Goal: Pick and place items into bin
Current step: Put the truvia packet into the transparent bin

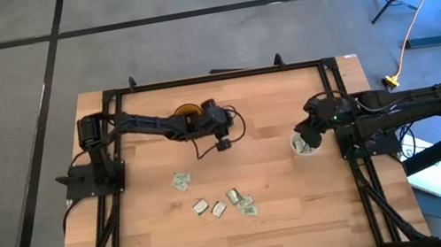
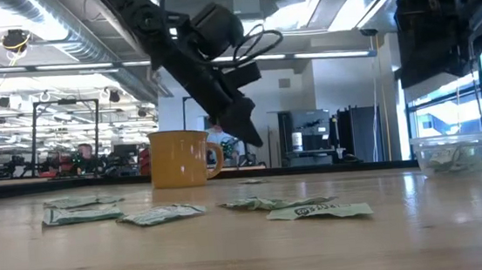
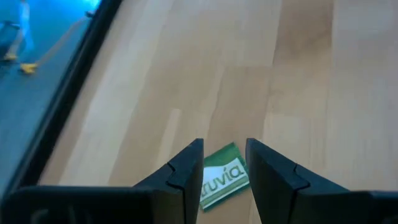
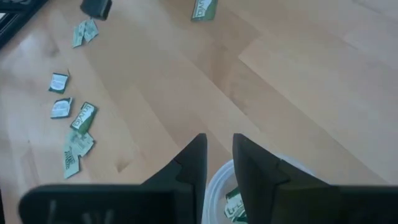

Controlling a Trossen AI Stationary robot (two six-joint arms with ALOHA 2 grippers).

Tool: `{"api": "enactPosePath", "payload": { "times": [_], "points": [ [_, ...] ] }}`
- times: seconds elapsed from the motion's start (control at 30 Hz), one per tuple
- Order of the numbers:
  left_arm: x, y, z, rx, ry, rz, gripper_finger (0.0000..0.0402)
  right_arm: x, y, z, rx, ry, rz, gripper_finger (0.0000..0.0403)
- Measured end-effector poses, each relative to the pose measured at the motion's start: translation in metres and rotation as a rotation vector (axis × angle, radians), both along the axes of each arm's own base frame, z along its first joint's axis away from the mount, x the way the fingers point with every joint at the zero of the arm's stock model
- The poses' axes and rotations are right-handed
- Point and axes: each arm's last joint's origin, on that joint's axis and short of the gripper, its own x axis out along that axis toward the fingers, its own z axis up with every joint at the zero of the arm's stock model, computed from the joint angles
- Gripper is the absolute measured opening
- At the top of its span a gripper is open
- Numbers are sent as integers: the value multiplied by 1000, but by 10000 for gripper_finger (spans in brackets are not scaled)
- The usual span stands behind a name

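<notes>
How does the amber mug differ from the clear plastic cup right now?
The amber-brown handled mug is opaque; the clear, whitish round plastic cup is see-through. The mug stands taller, the cup squatter. Green-and-white packets show inside the cup; the mug's contents are hidden. The right tool hovers over the cup. Both stand upright.

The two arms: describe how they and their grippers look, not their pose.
Both arms are dark, nearly black, built of slim jointed segments on black bases at the table's sides. The left arm has a black cable looping loose near its wrist. The left gripper and right gripper each end in two dark, flat, tapering fingers with angular edges. No markings are legible on them.
</notes>
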Motion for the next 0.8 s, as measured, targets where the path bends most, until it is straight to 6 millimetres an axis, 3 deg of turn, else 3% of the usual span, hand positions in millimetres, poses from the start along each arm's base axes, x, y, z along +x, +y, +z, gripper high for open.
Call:
{"api": "enactPosePath", "payload": {
  "times": [0.2, 0.43, 0.8],
  "points": [
    [-2, 14, -14, -48, 52, -29, 113, 0, 0, 0, -9, 2, 7, 81],
    [14, 19, -36, -55, 129, -48, 113, 0, -1, 0, -44, 5, -2, 81],
    [20, 21, -44, -89, 195, -27, 113, -1, -1, 0, -44, 13, -3, 81]
  ]
}}
